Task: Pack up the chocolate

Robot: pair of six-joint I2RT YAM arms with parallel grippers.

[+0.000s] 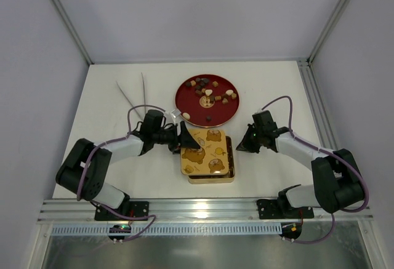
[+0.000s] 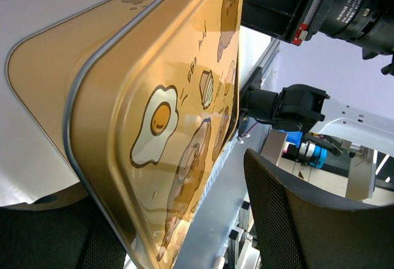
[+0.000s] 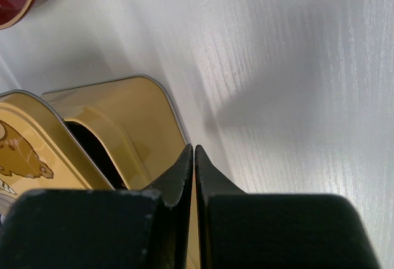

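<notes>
The chocolate (image 1: 208,92), several dark, caramel and cream pieces, lies on the round red plate (image 1: 184,106) at the back. The square gold tin (image 1: 231,156) stands in front of it, with its egg-printed lid (image 1: 206,152) lying askew on top. My left gripper (image 1: 184,138) is open at the lid's left edge. In the left wrist view the lid (image 2: 160,115) lies between my fingers (image 2: 289,220), with a gap on the right side. My right gripper (image 1: 241,146) is shut and empty, its tips (image 3: 194,151) against the tin's right wall (image 3: 129,127).
Two thin metal sticks (image 1: 134,94) lie at the back left of the white table. Enclosure walls stand on the left, right and back. An aluminium rail (image 1: 203,210) runs along the near edge.
</notes>
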